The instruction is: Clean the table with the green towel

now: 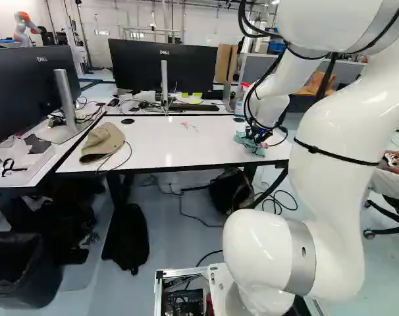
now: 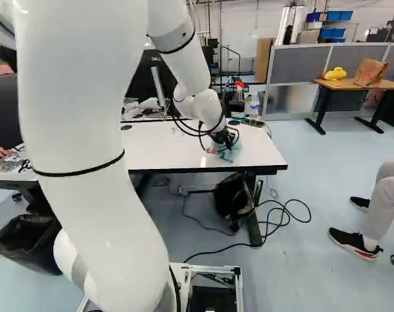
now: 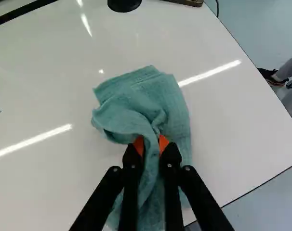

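Claw (image 1: 258, 136) black, pads (image 3: 139, 145) orange; towel (image 3: 145, 98) plain blue-green; tabletop (image 1: 180, 146) white, black-edged; hat (image 1: 105, 139) khaki.

base views from behind the arm (image 1: 338, 118), sharing the table (image 1: 176, 141) ahead, wrist view close above, apparently aslant
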Motion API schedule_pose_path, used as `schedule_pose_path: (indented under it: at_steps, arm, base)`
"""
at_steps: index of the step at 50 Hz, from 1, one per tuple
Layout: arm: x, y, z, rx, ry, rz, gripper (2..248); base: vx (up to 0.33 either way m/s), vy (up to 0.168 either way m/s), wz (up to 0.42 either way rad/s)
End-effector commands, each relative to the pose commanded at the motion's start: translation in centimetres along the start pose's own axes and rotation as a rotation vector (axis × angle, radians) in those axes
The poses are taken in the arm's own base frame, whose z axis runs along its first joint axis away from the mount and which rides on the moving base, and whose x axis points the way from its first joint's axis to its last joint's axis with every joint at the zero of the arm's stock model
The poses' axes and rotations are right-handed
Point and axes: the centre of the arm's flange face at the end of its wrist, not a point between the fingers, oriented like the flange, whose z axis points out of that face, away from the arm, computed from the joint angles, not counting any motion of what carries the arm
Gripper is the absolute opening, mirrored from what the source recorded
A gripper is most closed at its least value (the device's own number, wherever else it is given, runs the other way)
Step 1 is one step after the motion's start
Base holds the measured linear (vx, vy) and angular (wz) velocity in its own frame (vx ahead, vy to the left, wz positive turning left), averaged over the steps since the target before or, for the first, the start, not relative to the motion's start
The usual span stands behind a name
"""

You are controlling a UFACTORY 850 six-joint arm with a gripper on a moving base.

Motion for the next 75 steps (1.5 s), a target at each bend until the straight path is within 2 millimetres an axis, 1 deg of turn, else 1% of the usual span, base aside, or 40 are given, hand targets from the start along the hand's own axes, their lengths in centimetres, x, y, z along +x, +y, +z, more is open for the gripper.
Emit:
schedule_pose_path:
  at_steps: [11,29,39,61,75]
  arm:
    - [1.3,-1.1,1.0,0.012,0.007,-0.017,55]
    - [2.2,-4.2,1.7,0.045,0.014,-0.063,55]
    - [1.5,-5.7,1.1,0.061,0.010,-0.087,55]
    - [-0.8,-8.7,-0.5,0.098,-0.001,-0.140,55]
    - [-2.7,-9.7,-2.0,0.112,-0.009,-0.163,55]
  base:
    - [0.000,0.000,0.000]
    - [0.000,0.000,0.000]
    - [0.000,0.000,0.000]
    - [0.000,0.000,0.000]
    - [0.000,0.000,0.000]
